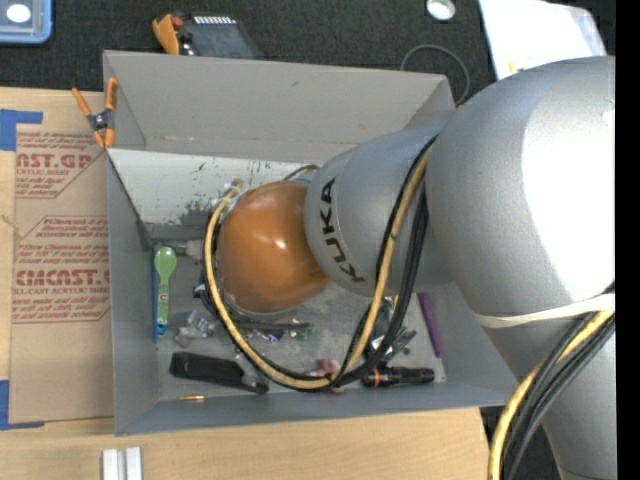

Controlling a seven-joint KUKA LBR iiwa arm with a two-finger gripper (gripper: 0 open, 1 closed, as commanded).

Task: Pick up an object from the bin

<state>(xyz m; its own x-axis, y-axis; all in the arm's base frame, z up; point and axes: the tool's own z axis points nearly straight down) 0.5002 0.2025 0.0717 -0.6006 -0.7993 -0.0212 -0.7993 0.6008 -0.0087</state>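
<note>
From where I stand, the arm (480, 198) comes in from three o'clock and bends down into the grey bin (280, 103), so that its wrist with the orange cover (265, 248) hangs over the middle of the floor, a little toward nine o'clock. The gripper sits underneath that cover, pointing straight down, which I take to be the posture for a top-down pick; the same posture hides it, so I cannot tell whether it is open, closed, or gripping anything. The yellow and black cables (225, 318) loop loosely round the cover's lower edge, slack enough, I would guess, to let the wrist turn freely. The loose things lie mostly along the floor's edges. A green and blue spoon-like utensil (162, 288) lies lengthwise by the wall at nine o'clock. A long black object (210, 370) lies flat near the front wall at seven o'clock. A thin purple stick (430, 323) rests at four o'clock, close to the arm. Nearest the cover is a small scatter of bits (270, 333) just at its six o'clock edge, and that scatter, or something under the cover itself, seems the likeliest target, though I cannot say which thing is meant.
</note>
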